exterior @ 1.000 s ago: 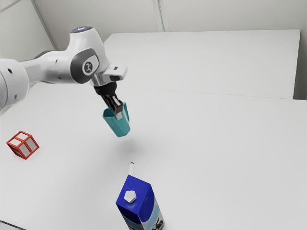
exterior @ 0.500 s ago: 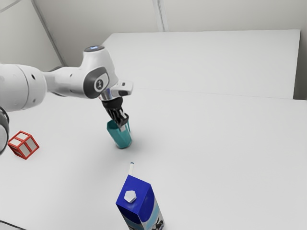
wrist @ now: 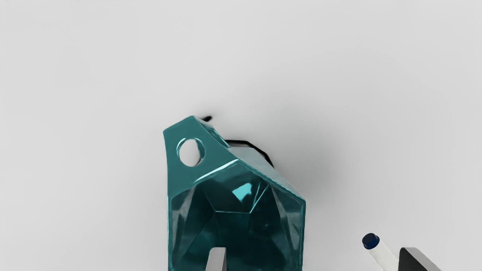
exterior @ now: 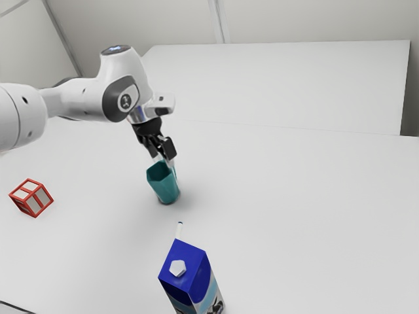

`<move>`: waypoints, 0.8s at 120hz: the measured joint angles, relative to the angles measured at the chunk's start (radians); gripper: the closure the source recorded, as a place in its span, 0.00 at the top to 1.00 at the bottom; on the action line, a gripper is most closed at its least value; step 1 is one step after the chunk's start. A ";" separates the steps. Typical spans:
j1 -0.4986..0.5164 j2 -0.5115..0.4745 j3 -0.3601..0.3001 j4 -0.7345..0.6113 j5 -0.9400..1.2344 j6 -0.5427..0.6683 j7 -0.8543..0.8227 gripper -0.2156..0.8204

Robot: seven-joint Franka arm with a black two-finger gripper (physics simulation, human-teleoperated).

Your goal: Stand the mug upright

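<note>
Our gripper is spread wide and clamps nothing: one finger lies over or inside the mouth of the mug, the other finger well outside its wall. The mug sits on the table below our hand, mouth up and, we judge, upright or nearly so; whether its base lies fully flat we cannot tell.

The chief danger is in leaving. If the inner finger is below the rim and we swing sideways before it clears, it hooks the wall and tips the mug over. Closing now could pinch that wall and lift or twist it. The handle sticks out at the mug's side, so a knock there would likely spin it. We should rise straight up, fingers apart.

Beyond the mug, toward the carton, lies the white pen; a low, wide sweep on the outer finger's side could roll it. The carton itself and the red-edged cube, farther from the mug, seem little at risk.
</note>
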 joint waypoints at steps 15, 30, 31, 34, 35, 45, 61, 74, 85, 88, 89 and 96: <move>-0.001 -0.040 0.006 0.063 -0.010 -0.066 -0.008 0.73; 0.003 -0.043 0.008 0.178 -0.007 -0.157 -0.027 0.76; 0.004 -0.043 0.008 0.185 -0.007 -0.163 -0.029 0.76; 0.004 -0.044 0.009 0.205 -0.005 -0.182 -0.032 0.76; 0.004 -0.044 0.009 0.212 -0.004 -0.188 -0.033 0.76; 0.004 -0.044 0.011 0.260 0.000 -0.244 -0.044 0.77; 0.004 -0.057 0.012 0.286 0.006 -0.309 -0.057 0.78; 0.001 -0.074 0.014 0.289 0.007 -0.340 -0.064 0.79; -0.003 -0.078 0.019 0.289 0.007 -0.356 -0.070 0.79; -0.003 -0.078 0.019 0.289 0.007 -0.360 -0.071 0.79; -0.003 -0.078 0.019 0.289 0.006 -0.361 -0.072 0.79; -0.004 -0.078 0.020 0.289 0.006 -0.367 -0.074 0.79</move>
